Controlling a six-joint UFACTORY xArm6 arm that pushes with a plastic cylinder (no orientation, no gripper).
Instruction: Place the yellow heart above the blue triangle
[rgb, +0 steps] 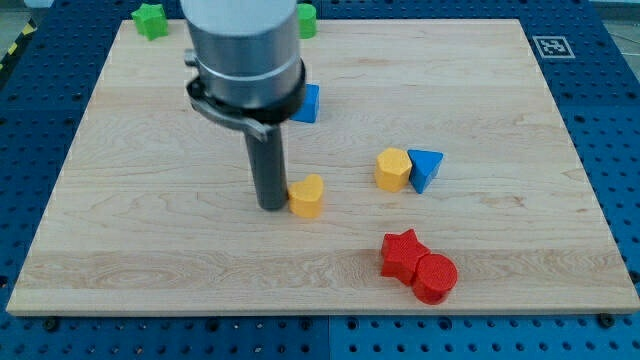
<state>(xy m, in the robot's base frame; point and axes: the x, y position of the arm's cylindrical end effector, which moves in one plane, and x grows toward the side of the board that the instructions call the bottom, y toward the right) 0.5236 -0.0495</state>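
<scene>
The yellow heart (308, 195) lies near the middle of the wooden board (130, 230). My tip (271, 205) stands right against the heart's left side, touching it. The blue triangle (425, 168) lies to the right of the heart and a little higher in the view, with a yellow hexagon (393, 169) touching its left side, between it and the heart.
A red star (402, 254) and a red cylinder (435, 278) sit together at the lower right. A blue block (308, 103) is partly hidden behind the arm (245, 55). A green block (150, 20) lies at the top left, another green block (306, 20) at the top edge.
</scene>
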